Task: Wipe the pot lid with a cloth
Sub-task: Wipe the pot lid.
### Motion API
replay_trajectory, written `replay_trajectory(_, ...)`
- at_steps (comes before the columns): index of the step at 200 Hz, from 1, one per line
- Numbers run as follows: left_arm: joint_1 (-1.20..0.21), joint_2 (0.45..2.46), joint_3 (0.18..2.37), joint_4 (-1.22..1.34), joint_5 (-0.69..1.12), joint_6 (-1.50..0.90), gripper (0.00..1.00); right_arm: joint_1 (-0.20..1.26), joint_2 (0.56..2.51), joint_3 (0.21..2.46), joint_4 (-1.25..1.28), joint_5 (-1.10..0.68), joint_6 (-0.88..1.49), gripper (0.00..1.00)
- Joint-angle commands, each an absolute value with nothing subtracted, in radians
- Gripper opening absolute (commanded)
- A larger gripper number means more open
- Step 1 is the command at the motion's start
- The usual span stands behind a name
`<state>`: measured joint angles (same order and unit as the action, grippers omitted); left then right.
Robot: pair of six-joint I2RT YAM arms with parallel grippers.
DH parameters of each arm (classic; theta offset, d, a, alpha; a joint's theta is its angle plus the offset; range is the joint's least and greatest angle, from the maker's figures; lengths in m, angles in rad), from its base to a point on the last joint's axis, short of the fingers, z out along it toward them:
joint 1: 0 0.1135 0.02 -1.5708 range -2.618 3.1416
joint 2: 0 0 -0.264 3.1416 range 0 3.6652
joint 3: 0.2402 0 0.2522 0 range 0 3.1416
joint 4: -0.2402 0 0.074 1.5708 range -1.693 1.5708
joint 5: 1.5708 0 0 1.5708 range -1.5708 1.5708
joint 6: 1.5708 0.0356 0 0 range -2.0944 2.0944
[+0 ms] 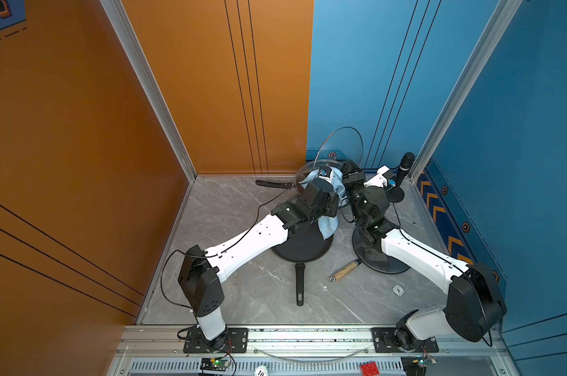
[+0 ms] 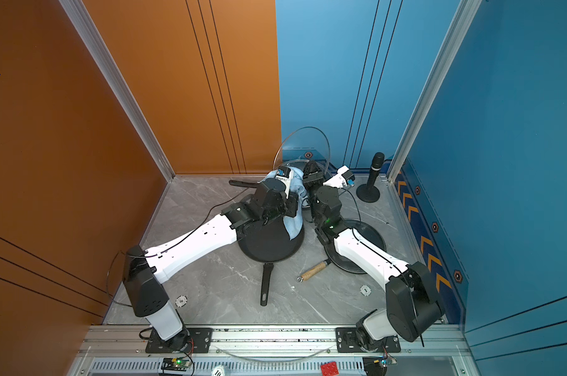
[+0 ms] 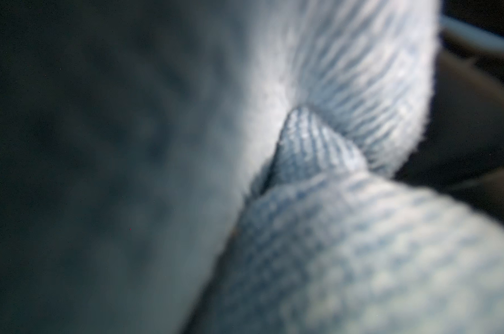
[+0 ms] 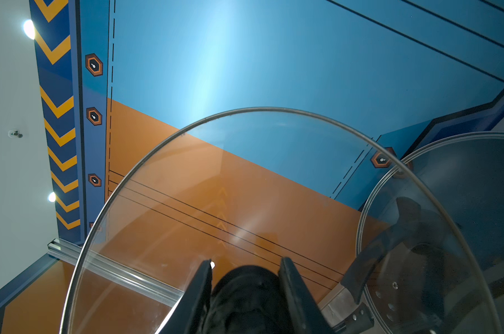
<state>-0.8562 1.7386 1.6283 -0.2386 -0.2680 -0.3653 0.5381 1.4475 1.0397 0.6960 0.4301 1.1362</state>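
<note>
- Glass lid (image 1: 340,146) stands on edge at the far middle of the grey table (image 1: 243,293). It rises in front of the back wall, above a dark far pan (image 1: 308,166). Both top views show it (image 2: 303,146).
- Right gripper (image 4: 246,260) is clamped on the lid's black knob (image 4: 245,289), with one finger pressed to each side. The clear disc (image 4: 245,188) fans out beyond the knob.
- In a top view the right gripper (image 1: 350,169) sits low against the lid, just right of the cloth.
- Light-blue cloth (image 1: 329,224) is bunched around the left gripper (image 1: 324,175), just left of the right gripper and near the lid's lower part. Whether it touches the glass cannot be told.
- The left gripper's fingers are hidden in the folds. They are closed together on the cloth, which hangs from them.
- A loose end of the cloth (image 2: 293,224) drapes toward the near side, over the far rim of a black near pan (image 1: 304,247).
- The left wrist view is filled with blurred ribbed folds of the cloth (image 3: 346,245).
- The near pan lies at the table's middle with its handle pointing near. The far pan's handle points left.
- A dark round pan (image 1: 379,257) lies flat to the right, partly under the right arm.
- Its wooden handle points near and to the left.
- A black microphone (image 1: 405,169) stands upright on its base in the far right corner.
</note>
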Motion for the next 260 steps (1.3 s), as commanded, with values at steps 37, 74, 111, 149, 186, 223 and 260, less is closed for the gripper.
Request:
replay_trajectory(37,-0.800,1.838,1.644,-0.242,-0.288,-0.356,0.00,0.533,1.370,1.097,0.954,0.392,1.286,0.00)
replay_trajectory(74,-0.814,1.819,1.592,-0.263,-0.305,-0.365,0.00,0.498,1.373,1.100,0.969,0.394,1.312,0.00)
replay_trajectory(111,-0.844,1.774,1.564,-0.285,-0.405,-0.306,0.00,0.476,1.381,1.118,0.925,0.415,1.339,0.00)
replay_trajectory(149,-0.882,1.744,1.583,-0.289,-0.507,-0.186,0.00,0.482,1.390,1.113,0.864,0.475,1.356,0.00)
replay_trajectory(186,-0.921,1.763,1.620,-0.329,-0.568,-0.100,0.00,0.479,1.398,1.118,0.859,0.493,1.359,0.00)
replay_trajectory(223,-0.960,1.776,1.625,-0.358,-0.611,-0.040,0.00,0.476,1.394,1.131,0.838,0.497,1.320,0.00)
replay_trajectory(260,-1.018,1.738,1.635,-0.356,-0.623,0.082,0.00,0.482,1.373,1.147,0.738,0.525,1.153,0.00)
